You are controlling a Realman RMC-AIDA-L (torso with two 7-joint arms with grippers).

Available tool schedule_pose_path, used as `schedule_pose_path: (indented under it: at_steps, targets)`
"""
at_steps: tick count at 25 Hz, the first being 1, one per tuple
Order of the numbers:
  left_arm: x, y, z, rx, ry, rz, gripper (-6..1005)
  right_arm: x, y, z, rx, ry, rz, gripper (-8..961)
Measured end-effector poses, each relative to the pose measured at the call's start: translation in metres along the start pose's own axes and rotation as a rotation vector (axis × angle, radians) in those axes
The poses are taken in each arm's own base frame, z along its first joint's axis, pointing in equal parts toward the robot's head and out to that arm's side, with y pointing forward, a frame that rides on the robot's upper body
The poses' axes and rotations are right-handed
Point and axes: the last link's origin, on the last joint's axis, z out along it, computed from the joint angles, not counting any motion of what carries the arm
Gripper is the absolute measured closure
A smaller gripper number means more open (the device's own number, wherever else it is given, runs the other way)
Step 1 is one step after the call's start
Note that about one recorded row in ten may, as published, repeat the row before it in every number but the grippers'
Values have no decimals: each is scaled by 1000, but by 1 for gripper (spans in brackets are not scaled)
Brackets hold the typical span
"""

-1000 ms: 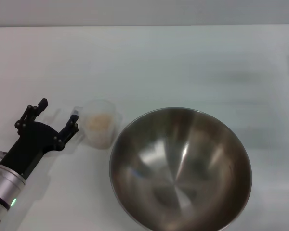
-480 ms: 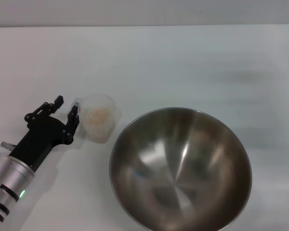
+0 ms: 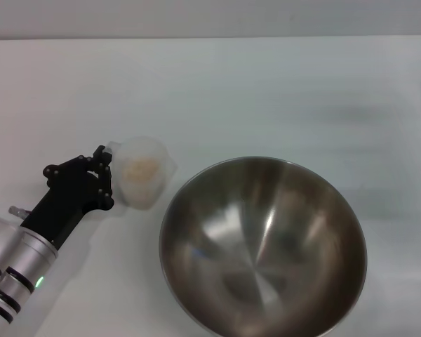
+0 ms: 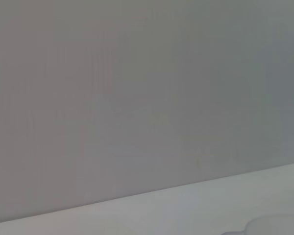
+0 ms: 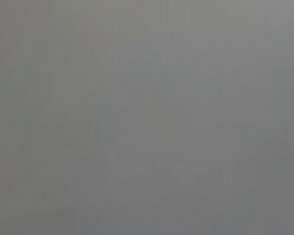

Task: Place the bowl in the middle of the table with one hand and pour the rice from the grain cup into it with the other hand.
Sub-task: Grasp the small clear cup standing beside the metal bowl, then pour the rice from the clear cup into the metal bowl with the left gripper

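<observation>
The large steel bowl (image 3: 263,246) stands on the white table (image 3: 266,91) at the front, right of centre, and is empty. The small clear grain cup (image 3: 146,184) stands just left of the bowl, with pale rice (image 3: 142,168) inside it. My left gripper (image 3: 102,161) comes in from the front left and its black fingers are closed on the cup's handle side. The cup looks slightly tilted. My right gripper is out of view; the right wrist view shows only plain grey.
The left wrist view shows a grey wall and the far table edge (image 4: 186,205). The bowl's rim lies close to the cup's right side. The back half of the table is bare white.
My left gripper has moved forward to the cup and its fingers have closed from wide open onto the cup's handle side. The cup has shifted slightly. The bowl has not moved.
</observation>
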Motion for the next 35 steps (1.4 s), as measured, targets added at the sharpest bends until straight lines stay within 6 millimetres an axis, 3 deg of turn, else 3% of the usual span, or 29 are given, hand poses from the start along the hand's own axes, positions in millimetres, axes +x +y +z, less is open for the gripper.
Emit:
schedule_pose_path:
  at_steps: [7, 11, 15, 17, 23, 26, 29, 32, 33, 35]
  targets:
    - [10, 1, 1, 6, 67, 19, 978, 0, 0, 0, -2, 0, 0, 545]
    - [35, 4, 4, 40, 227, 209, 978, -1, 0, 0, -2, -7, -17, 545]
    - [50, 9, 4, 38, 329, 376, 978, -3, 1, 1, -3, -22, -57, 545]
    - [50, 9, 4, 38, 329, 376, 978, -4, 1, 1, -1, -26, -67, 545]
    - [67, 35, 5, -38, 504, 825, 978, -5, -5, 5, 39, -35, -67, 545]
    - [68, 37, 5, -43, 514, 867, 978, -5, -4, 7, 41, -29, -66, 545]
    - [71, 51, 5, -50, 594, 1131, 977, -4, -4, 8, 43, -23, -65, 545]
    - [71, 54, 4, -52, 615, 1173, 977, -2, -6, 8, 56, -13, -66, 545]
    - [73, 61, 0, -58, 680, 1287, 977, -2, -8, 9, 63, -13, -67, 545]
    - [73, 65, -1, -58, 708, 1338, 977, -3, -8, 9, 68, -13, -78, 545]
